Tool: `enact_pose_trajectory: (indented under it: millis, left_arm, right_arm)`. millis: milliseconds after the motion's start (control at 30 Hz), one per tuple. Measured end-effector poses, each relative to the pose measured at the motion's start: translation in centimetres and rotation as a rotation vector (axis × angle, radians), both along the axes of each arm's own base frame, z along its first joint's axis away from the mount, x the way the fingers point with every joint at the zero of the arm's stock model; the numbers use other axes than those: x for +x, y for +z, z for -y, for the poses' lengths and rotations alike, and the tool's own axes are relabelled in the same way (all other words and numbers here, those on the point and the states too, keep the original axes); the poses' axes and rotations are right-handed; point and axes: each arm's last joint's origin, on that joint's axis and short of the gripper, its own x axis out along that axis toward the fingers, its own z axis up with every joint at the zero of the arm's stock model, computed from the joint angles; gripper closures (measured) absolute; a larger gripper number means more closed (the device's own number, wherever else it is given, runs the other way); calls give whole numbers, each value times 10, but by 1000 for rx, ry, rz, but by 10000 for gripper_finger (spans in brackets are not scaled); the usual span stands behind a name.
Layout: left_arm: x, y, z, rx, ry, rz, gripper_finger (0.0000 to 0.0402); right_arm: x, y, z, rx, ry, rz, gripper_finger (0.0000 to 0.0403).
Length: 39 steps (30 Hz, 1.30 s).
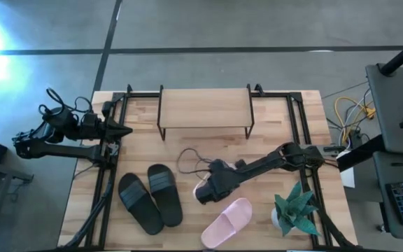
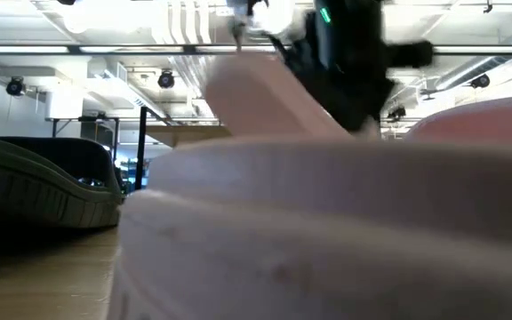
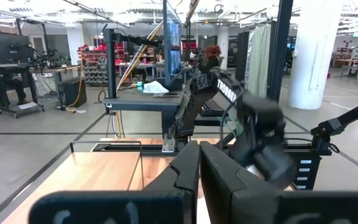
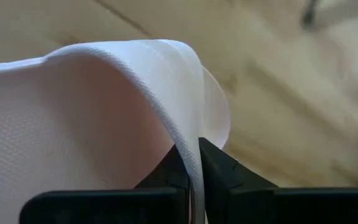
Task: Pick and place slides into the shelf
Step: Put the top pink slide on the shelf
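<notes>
My right gripper (image 4: 191,163) has matt black plastic fingers (image 4: 219,165) pinching a pale pink strap (image 4: 104,124), soft foam-like with a fine pebbled weave texture. The table (image 1: 271,133) is light, smooth wood in planks. The shelf (image 1: 205,108) has the same pale wood on thin black metal legs. The black slides (image 1: 150,199) look matt and ribbed.
</notes>
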Motion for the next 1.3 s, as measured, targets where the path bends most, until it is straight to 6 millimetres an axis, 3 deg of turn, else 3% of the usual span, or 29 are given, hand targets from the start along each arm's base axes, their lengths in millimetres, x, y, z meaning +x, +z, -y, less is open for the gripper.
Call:
enact_pose_trajectory:
  millis: [267,467,800,1000,1300]
  left_arm:
    - [0,0,0,0,-1,0,402]
    - [0,0,0,0,0,0,402]
    - [0,0,0,0,0,0,402]
    - [0,0,0,0,0,0,402]
    - [0,0,0,0,0,0,402]
  right_arm:
    - [14,87,-17,-311,471,202,390]
    - [15,119,15,-534,565,171,390]
    - [47,132,119,-605,600,5,390]
    - [54,134,183,-618,567,-51,390]
    - [59,127,235,-564,622,-55,390]
